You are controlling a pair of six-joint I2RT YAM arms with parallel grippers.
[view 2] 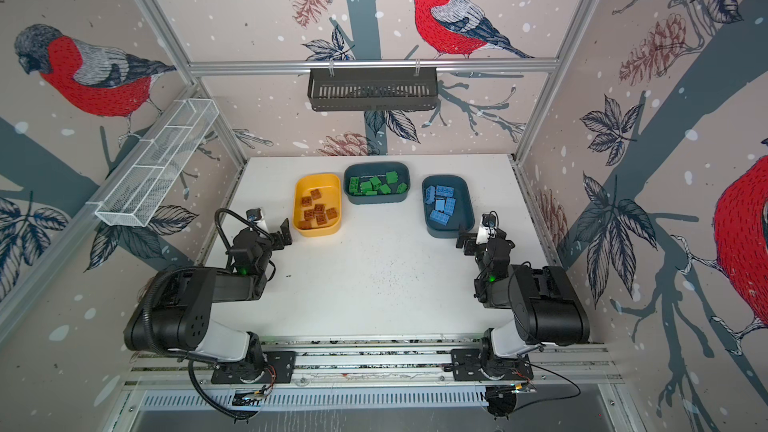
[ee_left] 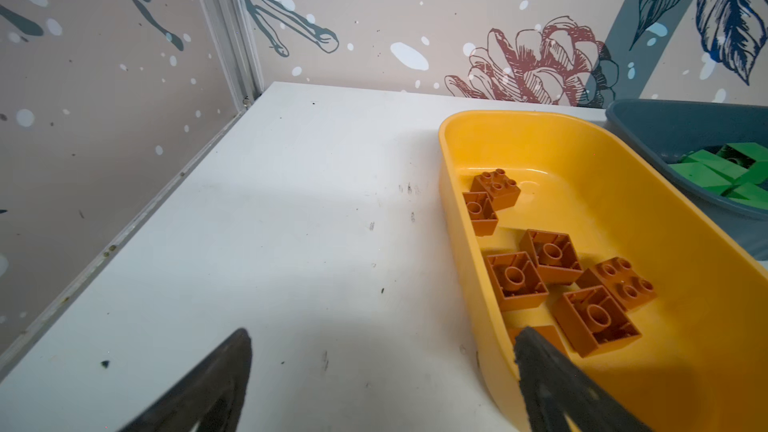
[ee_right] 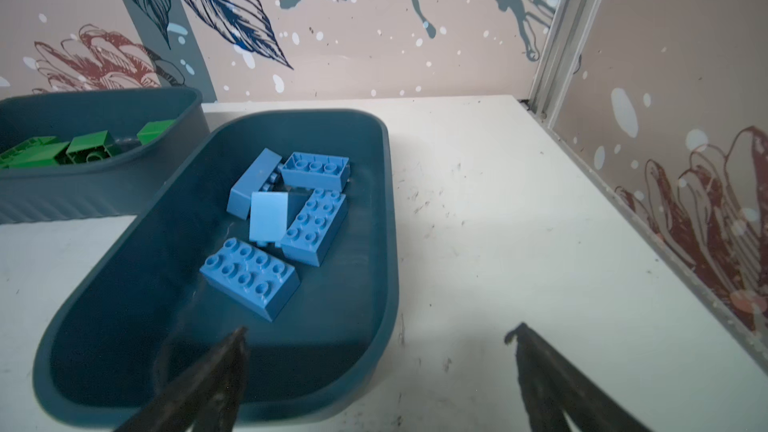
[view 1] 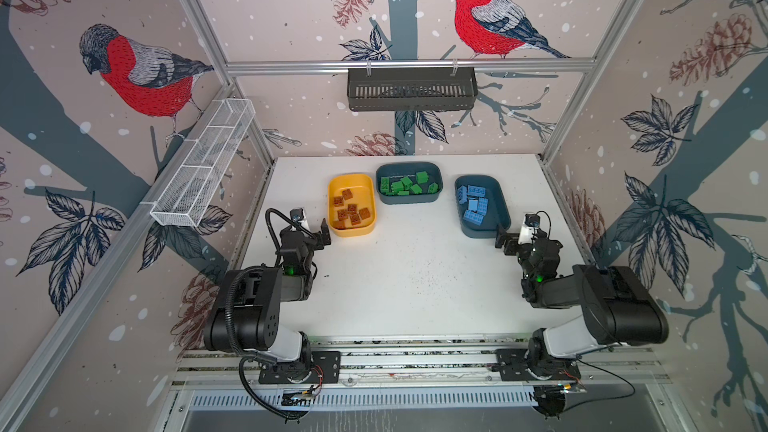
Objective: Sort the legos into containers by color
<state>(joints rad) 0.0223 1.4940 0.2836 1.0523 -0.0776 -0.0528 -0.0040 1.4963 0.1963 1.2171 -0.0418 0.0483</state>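
Looking down at the white table [view 1: 415, 284] like a clock face. Seeing no loose bricks lying on it in both top views.

Finding the yellow tub [view 1: 356, 184] at eleven o'clock, with the brown-orange legos [view 1: 352, 211] lying inside. Finding the green-brick tub [view 1: 409, 200], dark teal, at twelve o'clock, with the green legos [view 1: 405, 184] piled inside. Finding the blue-brick tub [view 1: 498, 203], also dark teal, at one o'clock, with the light blue legos [view 1: 473, 205] lying inside.

Spotting the left gripper [ee_left: 382, 342] near nine o'clock, hanging wide open and holding nothing, with one finger [ee_left: 552, 380] just beside the near corner of the yellow tub. Spotting the right gripper [ee_right: 378, 328] near three o'clock, gaping wide and empty too, with one finger [ee_right: 208, 380] at the near corner of the blue-brick tub. Not telling for sure whether touching the rim or only close.

Guessing at the sorting being finished, so only checking and backing off now. Doing that well:
- peeking into each tub for a wrong colour
- lifting each gripper up first, then pulling back toward six o'clock
- keeping the jaws apart and clear of the rims
- going slowly, avoiding bumping a light tub and spilling bricks
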